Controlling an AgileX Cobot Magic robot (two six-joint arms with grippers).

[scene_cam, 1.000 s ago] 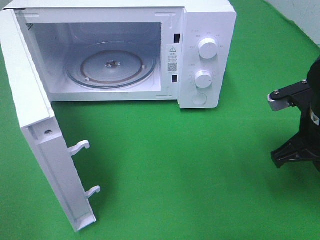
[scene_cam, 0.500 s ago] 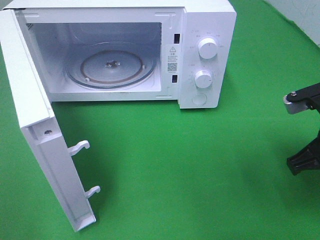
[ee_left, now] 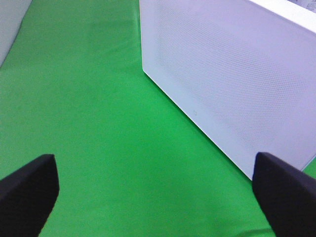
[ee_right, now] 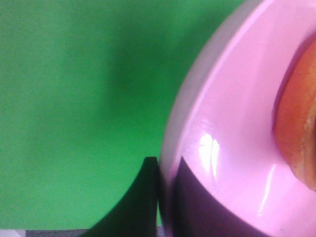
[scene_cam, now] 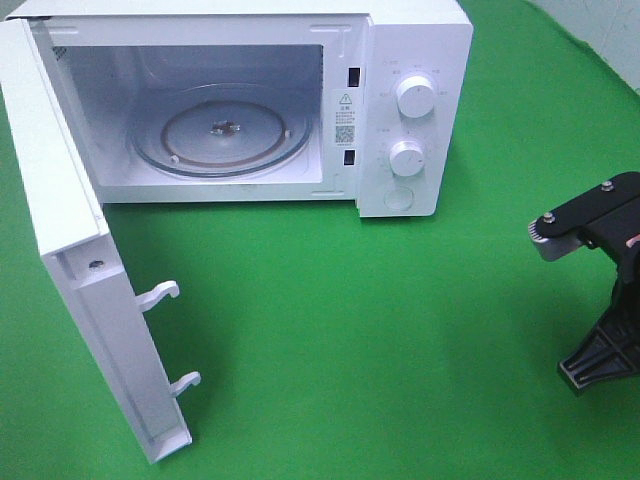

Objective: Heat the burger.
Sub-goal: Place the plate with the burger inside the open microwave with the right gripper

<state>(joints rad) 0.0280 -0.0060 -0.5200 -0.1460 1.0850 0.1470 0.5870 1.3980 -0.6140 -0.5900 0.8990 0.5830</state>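
Moments ago my right arm [scene_cam: 600,250] stood farther right of the microwave [scene_cam: 415,40]. My right end effector [ee_right: 165,170] pinches the rim of the pink plate [ee_right: 222,123], the burger [ee_right: 296,118] on it. Door [scene_cam: 60,170] open, only the glass turntable [scene_cam: 220,135] inside. My left end effector [ee_left: 154,165], spread, faces the door.

A green cloth [scene_cam: 330,330] is covering the whole work surface and filling the frame from the lower left to the right edge. In the upper right corner a pale strip [scene_cam: 590,50] is running diagonally across it. Soft light is casting faint shadows.
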